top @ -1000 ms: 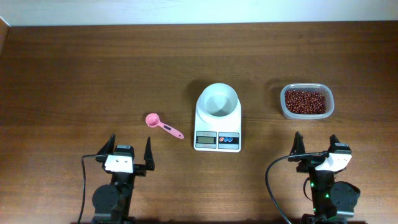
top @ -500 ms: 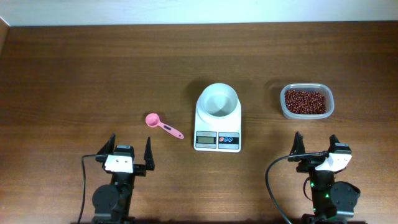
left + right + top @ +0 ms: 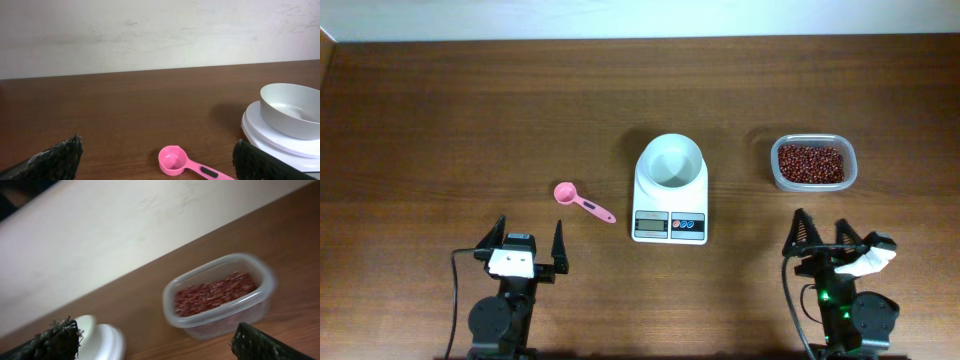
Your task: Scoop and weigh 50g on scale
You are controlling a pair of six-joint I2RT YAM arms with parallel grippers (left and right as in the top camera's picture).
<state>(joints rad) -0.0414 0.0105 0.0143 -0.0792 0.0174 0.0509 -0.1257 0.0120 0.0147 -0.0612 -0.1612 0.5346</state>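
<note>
White scale point(image 3: 670, 207) sits about mid-table, with its grey display and its blue and red buttons on the near side, facing the arms. A round white bowl point(image 3: 671, 160) stands on its platform, set toward the far side, bare white inside.

The beans point(image 3: 810, 163), dark reddish-brown, lie in a loose heap in a clear tub point(image 3: 775, 172) to the right of the scale. The tub is apart from the scale and about level with the bowl.

A pink spoon point(image 3: 582, 202) lies flat on the wooden table point(image 3: 440, 120) left of the scale, not touching it. Its cup is at the far-left end and its handle runs near and right, toward the scale's near-left corner. The left wrist view shows the cup facing up.

The left gripper point(image 3: 530, 228) is at the near edge, near and a little left of the spoon. Its fingers are spread wide with nothing between them, and it points toward the far side. Its own view shows the spoon ahead and the scale and bowl at the right edge.

The right gripper point(image 3: 820, 228) is at the near right, short of the tub and well apart from it. Its fingers also stand wide apart and hold nothing. It is turned somewhat at an angle. Its view is tilted and blurred, with the tub ahead and the scale's edge low on the left.
</note>
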